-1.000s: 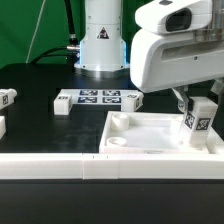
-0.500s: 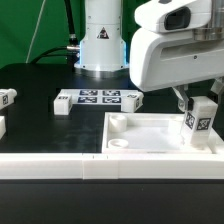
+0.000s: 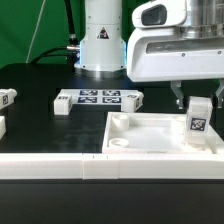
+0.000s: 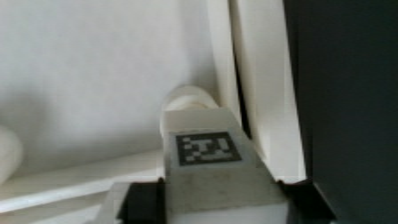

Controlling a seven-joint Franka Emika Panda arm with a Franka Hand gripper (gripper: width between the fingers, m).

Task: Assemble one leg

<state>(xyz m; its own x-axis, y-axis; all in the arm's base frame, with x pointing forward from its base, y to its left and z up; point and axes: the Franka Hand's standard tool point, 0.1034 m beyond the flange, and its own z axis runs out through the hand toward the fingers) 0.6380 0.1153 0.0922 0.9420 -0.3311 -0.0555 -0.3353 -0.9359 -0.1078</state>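
Observation:
My gripper is shut on a leg, a small white block with a black-and-white marker on its face. It holds the leg upright over the near right corner of the large white square tray. In the wrist view the leg sits between the dark fingers, its tip at the tray's corner by the raised rim. I cannot tell if the tip touches the tray.
The marker board lies behind the tray. Other small white tagged blocks lie at the exterior view's left and by the marker board. A white rail runs along the front.
The gripper with the leg has turned, so the leg's marker now faces more squarely forward. Nothing else moved.

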